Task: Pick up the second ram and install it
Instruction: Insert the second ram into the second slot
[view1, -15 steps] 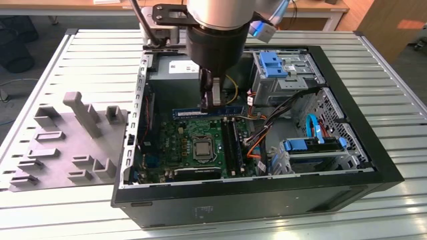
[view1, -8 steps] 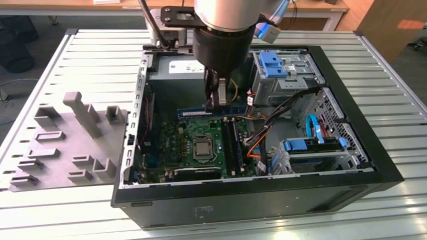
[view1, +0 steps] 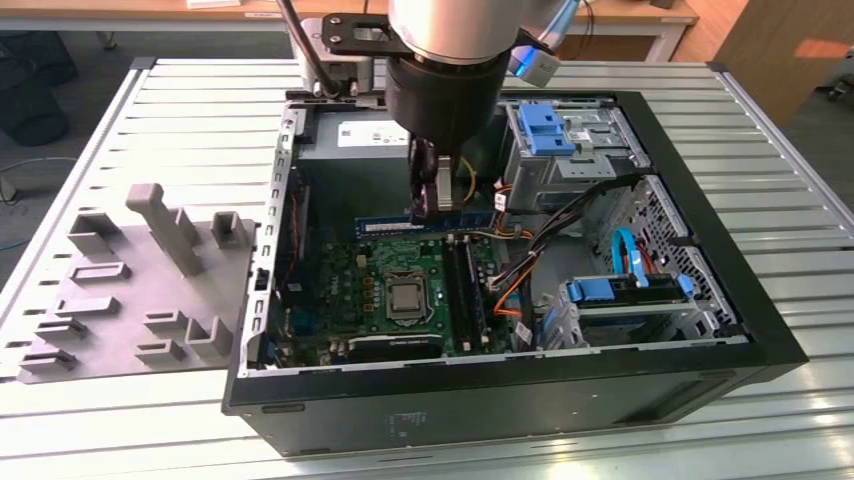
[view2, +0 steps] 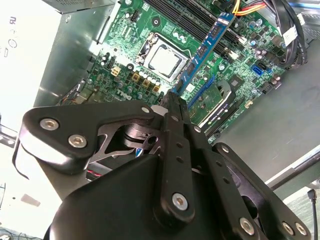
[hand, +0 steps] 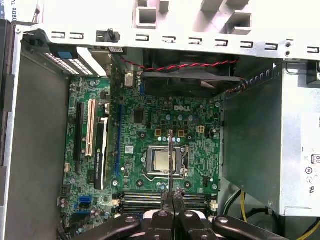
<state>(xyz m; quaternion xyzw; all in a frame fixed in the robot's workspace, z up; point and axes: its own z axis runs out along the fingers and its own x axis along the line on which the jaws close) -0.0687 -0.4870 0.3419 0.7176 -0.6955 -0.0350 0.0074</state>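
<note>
Pinching the second ram (view2: 202, 52) by its flat faces, with the fingers of the gripper (view2: 172, 98) pressed onto it. Held on edge above the green motherboard (hand: 192, 120) inside the open case (view1: 534, 400), crosswise to the memory slots (hand: 140, 200). Judged light, stiff and thin, yet fragile: best taken along bare edges, clear of chips and contacts.

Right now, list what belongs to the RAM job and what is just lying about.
Job in hand:
- second ram, clamped in the gripper
- motherboard below it
- open computer case

Lying about:
- grey tray beside the case
- blue drive bracket
- processor
</note>
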